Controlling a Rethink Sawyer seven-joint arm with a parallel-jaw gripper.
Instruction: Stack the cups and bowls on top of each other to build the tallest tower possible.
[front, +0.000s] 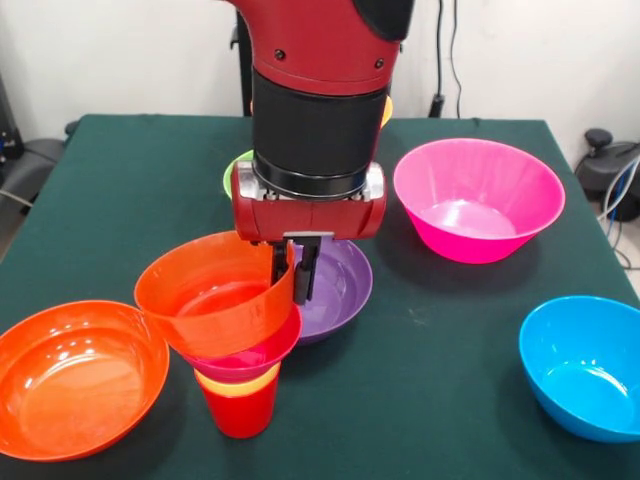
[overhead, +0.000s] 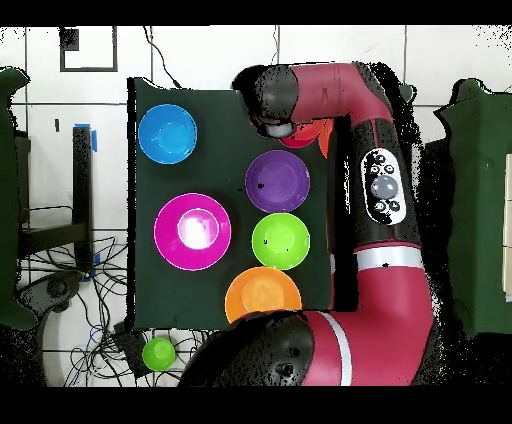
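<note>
Gripper (front: 293, 272) pinching orange bowl (front: 215, 290) rim — 1 tower (front: 238, 375)

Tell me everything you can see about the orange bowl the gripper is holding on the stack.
The orange bowl is glossy, thin plastic, wide-mouthed and empty. It sits tilted on top of the tower, above a pink bowl, a yellow cup and a red cup. The gripper pinches its right rim, one finger inside, one outside. The purple bowl lies just behind.

A dark green cloth covers the worktop (front: 120, 180). Behind it stands a plain white wall (front: 120, 50) with black cables (front: 440, 50) hanging down; the floor (overhead: 200, 50) is white tile.
</note>
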